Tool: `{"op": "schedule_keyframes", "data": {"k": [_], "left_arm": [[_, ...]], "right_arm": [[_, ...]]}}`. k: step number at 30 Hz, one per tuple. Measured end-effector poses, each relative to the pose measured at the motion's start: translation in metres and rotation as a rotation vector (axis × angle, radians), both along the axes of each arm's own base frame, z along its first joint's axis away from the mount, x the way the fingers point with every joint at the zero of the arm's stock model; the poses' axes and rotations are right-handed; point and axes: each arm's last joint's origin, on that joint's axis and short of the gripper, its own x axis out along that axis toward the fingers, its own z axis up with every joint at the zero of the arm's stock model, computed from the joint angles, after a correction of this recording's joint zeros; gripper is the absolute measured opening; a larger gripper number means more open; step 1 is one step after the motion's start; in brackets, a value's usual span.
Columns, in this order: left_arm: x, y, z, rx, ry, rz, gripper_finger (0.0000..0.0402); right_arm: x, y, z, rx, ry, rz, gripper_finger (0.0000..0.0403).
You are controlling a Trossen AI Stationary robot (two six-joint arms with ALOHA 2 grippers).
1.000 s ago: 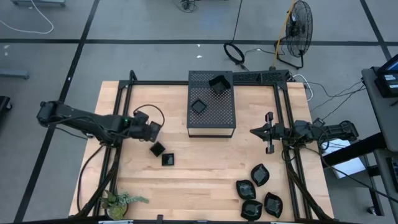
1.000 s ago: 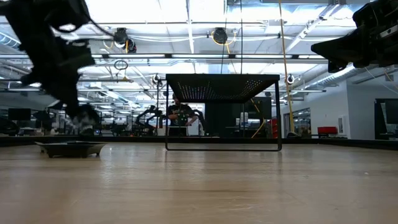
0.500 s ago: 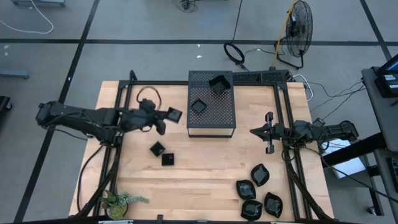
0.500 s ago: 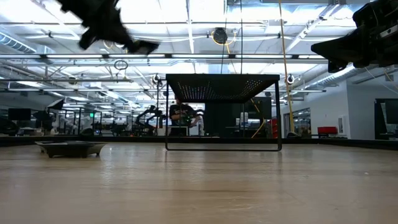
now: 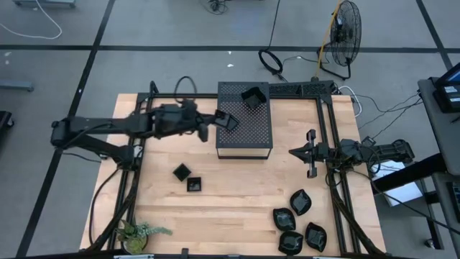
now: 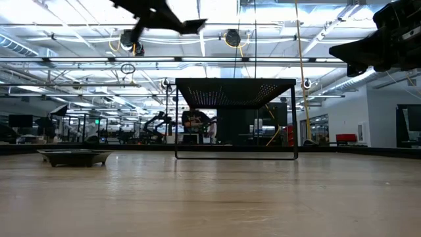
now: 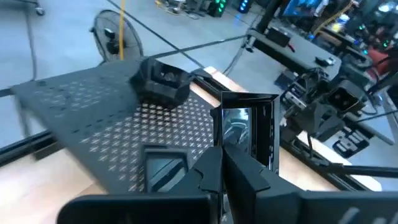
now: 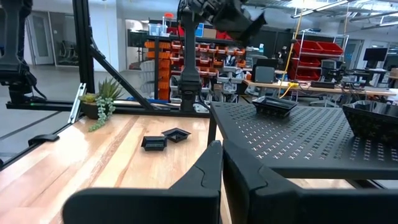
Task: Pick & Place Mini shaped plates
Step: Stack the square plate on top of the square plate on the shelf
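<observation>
Left gripper (image 5: 215,119), centre-left of the high view, is clamped on one square mini plate (image 5: 228,121), carried in the air over the left edge of the perforated box (image 5: 244,124). In the left wrist view the fingers (image 7: 233,171) pinch the plate (image 7: 247,124) by its rim and it stands on edge. In the low view the held plate (image 6: 193,26) sits high in the upper left, well above the tabletop.

Count on the box top, high view: one square plate at the far corner (image 5: 252,96); one more under the carried plate, mostly hidden, seen flat in the left wrist view (image 7: 163,169). The right wrist view shows two plates on the box (image 8: 274,106).

Count on the wooden table (image 5: 237,194): two square plates lower left of centre (image 5: 182,172) (image 5: 194,185), just beside each other; four leaf-shaped plates bunched at the lower right (image 5: 300,203) (image 5: 283,217) (image 5: 314,234) (image 5: 290,242).

Right gripper (image 5: 311,153), right of the box, fingers together, nothing in them, hanging above the table.

One small plant (image 5: 136,234) at the lower-left table corner. One fan (image 5: 343,36) on the floor, upper right.
</observation>
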Motion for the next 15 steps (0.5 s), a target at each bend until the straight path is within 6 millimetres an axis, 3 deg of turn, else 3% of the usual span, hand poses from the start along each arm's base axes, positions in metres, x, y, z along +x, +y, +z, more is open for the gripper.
{"op": "schedule_keyframes", "data": {"k": [6,15], "left_arm": [[0.025,0.020,-0.019,-0.022,0.078,-0.008,0.0009],[0.038,0.039,-0.043,-0.072,0.150,-0.003,0.0006]], "right_arm": [[0.000,0.000,0.000,0.000,0.001,0.000,0.0000],[0.000,0.000,0.000,0.000,0.001,0.000,0.0000]]}}
